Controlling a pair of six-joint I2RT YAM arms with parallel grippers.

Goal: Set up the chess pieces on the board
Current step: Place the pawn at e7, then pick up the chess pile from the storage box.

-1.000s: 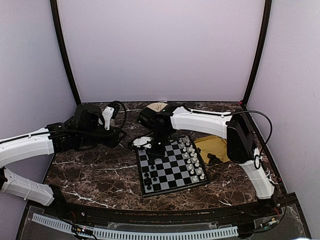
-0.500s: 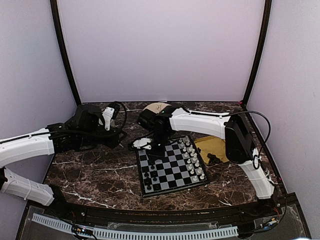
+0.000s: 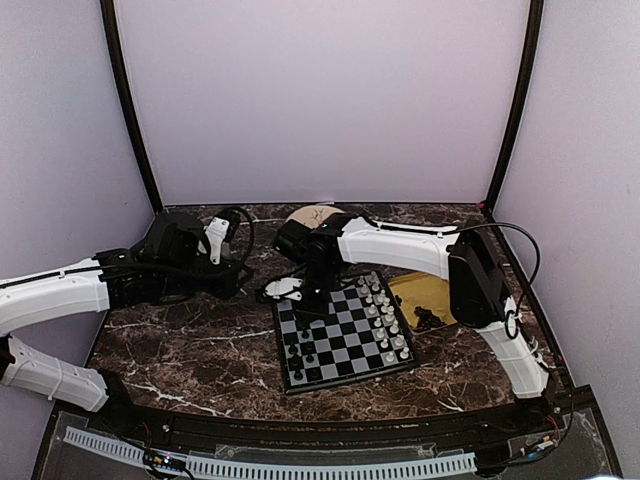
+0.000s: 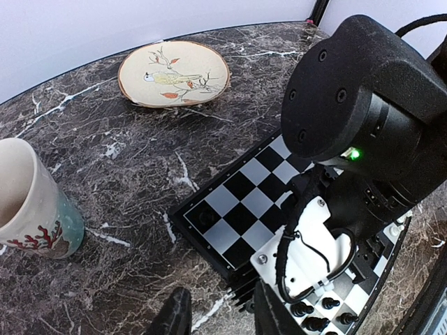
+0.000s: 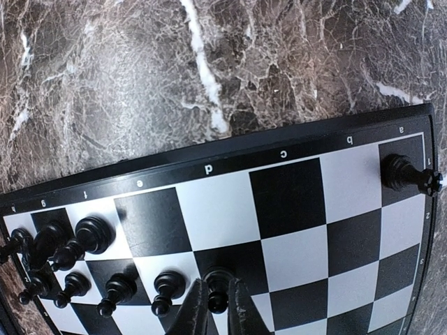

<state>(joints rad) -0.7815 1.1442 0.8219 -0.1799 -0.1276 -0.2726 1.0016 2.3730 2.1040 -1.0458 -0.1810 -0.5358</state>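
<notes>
While surveying from above, noting the board (image 3: 343, 332) lying on the dark marble table (image 3: 180, 340), out in front of the two arms and turned slightly off square. Recording the black chess pieces (image 3: 299, 352) crowding the board's left side, with white pieces (image 3: 386, 322) lining its right side. Noting a yellow tray (image 3: 425, 290) just beside the board on the right, with small dark shapes in its near part.

Finding the right gripper (image 5: 217, 312) sitting low over the board's far-left area, fingers (image 5: 191, 315) standing narrowly apart and flanking one black pawn (image 5: 218, 286), upright on a dark square. Not managing to tell pressing from merely flanking. Counting four more pawns (image 5: 115, 294) in a row beside that pawn in the wrist view, larger black pieces (image 5: 93, 234) bunching behind them near one corner, and a lone black piece (image 5: 400, 172) standing well apart on the opposite corner square.

Finding the left gripper (image 4: 220, 317) hanging above the table just off the board's far-left corner, fingertips (image 4: 176, 315) partly apart and holding nothing. Noting a bird-painted plate (image 4: 173, 73) and a patterned cup (image 4: 31, 202) on the table, both apart from the board.
</notes>
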